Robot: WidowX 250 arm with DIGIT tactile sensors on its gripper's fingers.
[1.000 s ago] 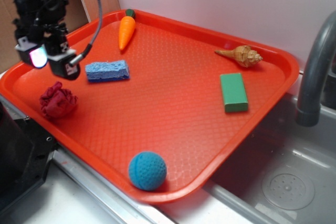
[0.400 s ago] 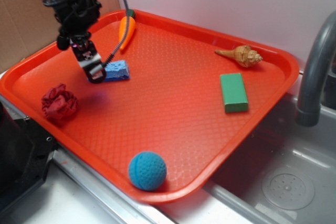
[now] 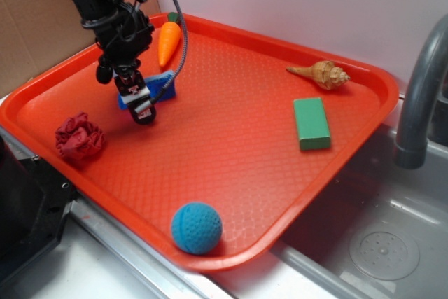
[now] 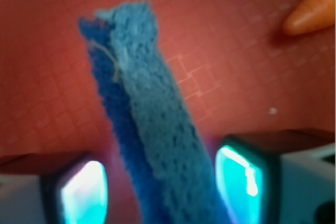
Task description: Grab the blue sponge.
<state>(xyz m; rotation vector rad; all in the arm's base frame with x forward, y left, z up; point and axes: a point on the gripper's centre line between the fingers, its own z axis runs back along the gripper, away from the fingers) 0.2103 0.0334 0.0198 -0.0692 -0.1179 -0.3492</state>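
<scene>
Wrist view first, and the blue sponge [image 4: 152,129] fills the middle of the shot, running up and away from the camera between the two glowing pads [image 4: 84,192], one on each side. There is clear red tray [image 4: 236,66] showing between the sponge and the left pad, so the claw [image 4: 163,192] stands apart, straddling the sponge without pinching it. An orange tip of the carrot [image 4: 315,11] pokes in ahead of the claw, off to the upper right of this shot.

Out to the exterior view: the claw [image 3: 142,108] is down low over the tray [image 3: 231,145], arm angled in from the top left, and the blue sponge [image 3: 166,82] sits right behind the fingers, partly hidden by them and by the black cable [image 3: 178,47]. The carrot [image 3: 168,40] lies just beyond the claw, toward the tray's far rim. The crumpled red cloth [image 3: 78,138] sits near the claw on the camera's left. Well apart from the claw to the right lie the green block [image 3: 311,122] and the seashell [image 3: 323,73]. The teal ball [image 3: 197,227] rests at the near rim, also well away. A grey faucet [image 3: 420,96] rises over the sink [image 3: 378,236] past the tray's right edge.
</scene>
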